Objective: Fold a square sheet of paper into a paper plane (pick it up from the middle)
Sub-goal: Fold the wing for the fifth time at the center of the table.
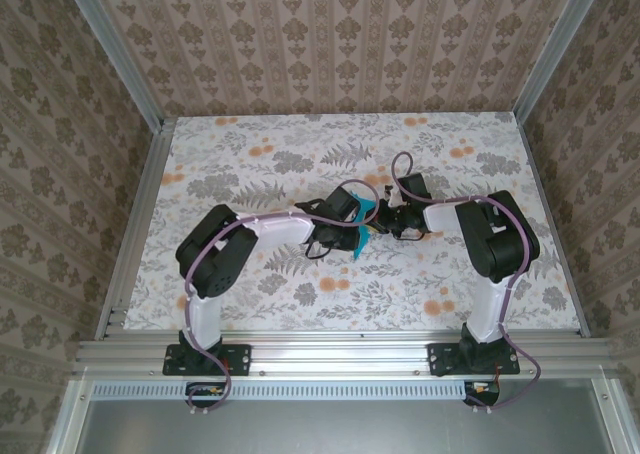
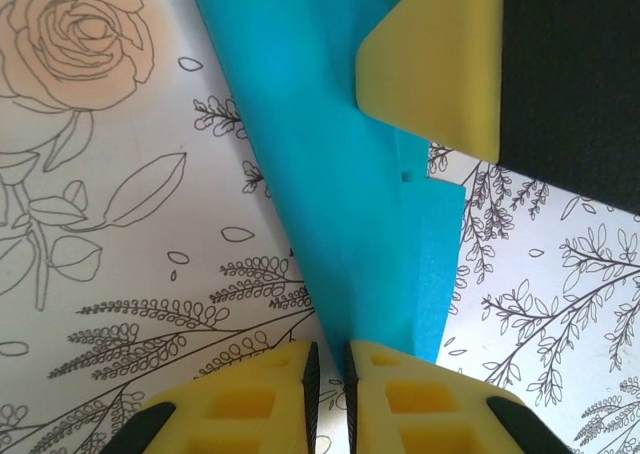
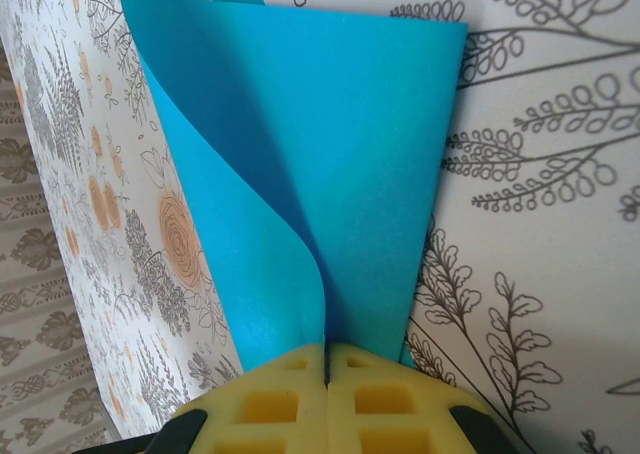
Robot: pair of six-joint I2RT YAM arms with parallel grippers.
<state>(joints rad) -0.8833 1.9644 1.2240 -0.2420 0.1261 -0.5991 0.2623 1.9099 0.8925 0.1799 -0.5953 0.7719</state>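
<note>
Left claw (image 2: pixel 330 366) jaws slightly apart, at the narrow bottom end of the sheet of paper (image 2: pixel 335 184), thin blue edge runs right into the slit between the yellow fingers; from there the sheet fans out ahead of the claw and upward, with a small step or notch along its right edge, top cut off by the frame. Ahead and to the right of this claw a yellow pad (image 2: pixel 440 64) of the other claw lies over the sheet's upper part, black body behind it, how much paper is under it is hidden. Right claw (image 3: pixel 327 359) jaws closed tight on the same sheet, paper comes out straight ahead of the fingertips as two layers: a flat panel on the right, a curled flap on the left bending away, gap between them open further out, far corner of the flap cut off at the top. Floral worktop (image 3: pixel 540 174) shows on both sides of the paper. From above the two claws meet tip to tip mid-worktop, only a small blue scrap visible between them, its shape too small and covered to make out
</note>
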